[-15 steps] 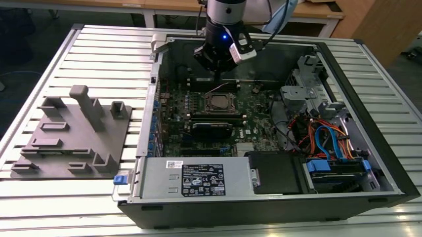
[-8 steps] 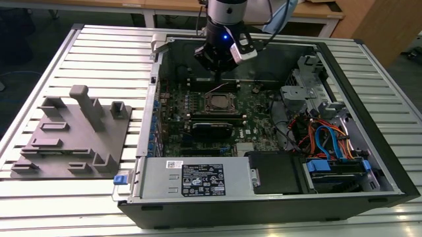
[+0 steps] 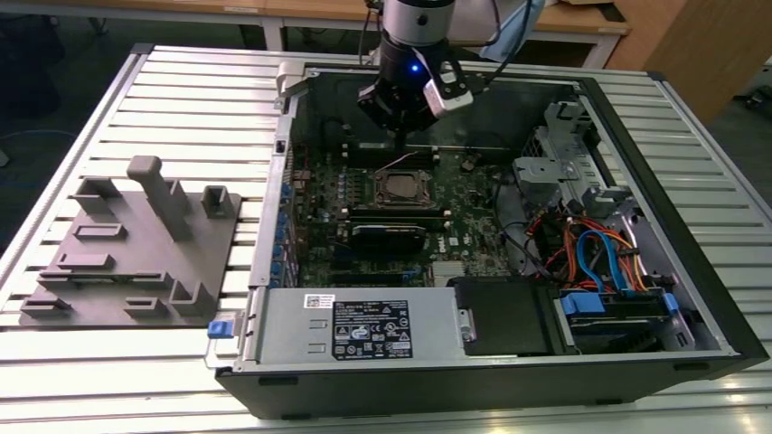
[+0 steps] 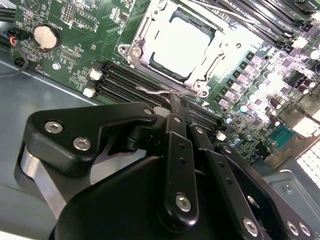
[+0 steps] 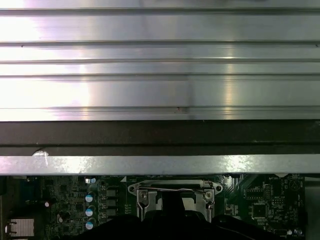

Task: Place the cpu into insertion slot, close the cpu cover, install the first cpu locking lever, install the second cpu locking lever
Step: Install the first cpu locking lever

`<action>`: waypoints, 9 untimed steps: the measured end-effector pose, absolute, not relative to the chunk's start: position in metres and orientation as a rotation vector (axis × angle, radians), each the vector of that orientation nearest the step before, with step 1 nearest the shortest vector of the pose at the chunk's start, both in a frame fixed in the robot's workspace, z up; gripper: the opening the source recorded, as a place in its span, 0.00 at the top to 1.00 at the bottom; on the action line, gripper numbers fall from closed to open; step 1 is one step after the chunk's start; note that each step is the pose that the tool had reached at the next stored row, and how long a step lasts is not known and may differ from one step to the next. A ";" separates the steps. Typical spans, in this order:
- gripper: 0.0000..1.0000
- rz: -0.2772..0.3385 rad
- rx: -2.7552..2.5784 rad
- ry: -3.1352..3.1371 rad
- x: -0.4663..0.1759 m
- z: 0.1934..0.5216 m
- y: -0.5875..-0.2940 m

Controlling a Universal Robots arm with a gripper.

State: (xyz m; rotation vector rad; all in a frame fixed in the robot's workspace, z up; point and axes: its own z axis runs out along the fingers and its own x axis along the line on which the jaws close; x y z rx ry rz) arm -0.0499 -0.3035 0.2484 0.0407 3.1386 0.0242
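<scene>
An open computer case (image 3: pixel 675 298) lies on a ribbed aluminium bench (image 3: pixel 181 81), its green motherboard (image 3: pixel 350 208) exposed in the middle of the exterior view. To the exterior view's left sits a grey moulded fixture block (image 3: pixel 133 253) with upright posts. In the lower right of that view, bundles of orange and blue cables (image 3: pixel 591 253) crowd the drive bay, and a grey power supply (image 3: pixel 350 330) with a black label closes off the lower edge.

The insertion slot (image 3: pixel 402 187) sits at the centre of the board, a square socket with a silvery metal rim. In the second wrist view the cpu (image 4: pixel 181 44) lies flat inside it, its pale metal top glaring, with the cpu cover (image 4: pixel 142 37) framing it as a thin silvery plate with a central window. A thin wire locking lever (image 4: pixel 162 91) runs along the socket's near edge, beside the long black memory slots (image 4: pixel 130 80). A round coin battery (image 4: pixel 44 36) lies at the upper left of that view.

The arm comes down from the top centre of the exterior view, nearly vertical, with the black tool (image 3: pixel 400 143) just above the socket's far side. In the second wrist view its jointed black links fill the lower half, and the fingertips (image 4: pixel 176 104) come together to a narrow point at the wire lever; whether they actually pinch it I cannot tell.

In the first wrist view the lever (image 5: pixel 172 188) appears as a bright wire across the socket's metal frame, below the case's wall and the ribbed bench.
</scene>
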 end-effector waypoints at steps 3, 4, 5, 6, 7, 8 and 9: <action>0.90 0.024 0.041 3.139 -0.050 0.248 -0.303; 0.90 0.024 0.041 3.139 -0.049 0.248 -0.303; 0.90 0.024 0.041 3.139 -0.048 0.248 -0.303; 0.90 0.024 0.041 3.139 -0.048 0.248 -0.303; 0.90 0.024 0.041 3.139 -0.048 0.248 -0.303; 0.90 0.024 0.041 3.139 -0.048 0.248 -0.303; 0.90 0.024 0.041 3.139 -0.048 0.248 -0.303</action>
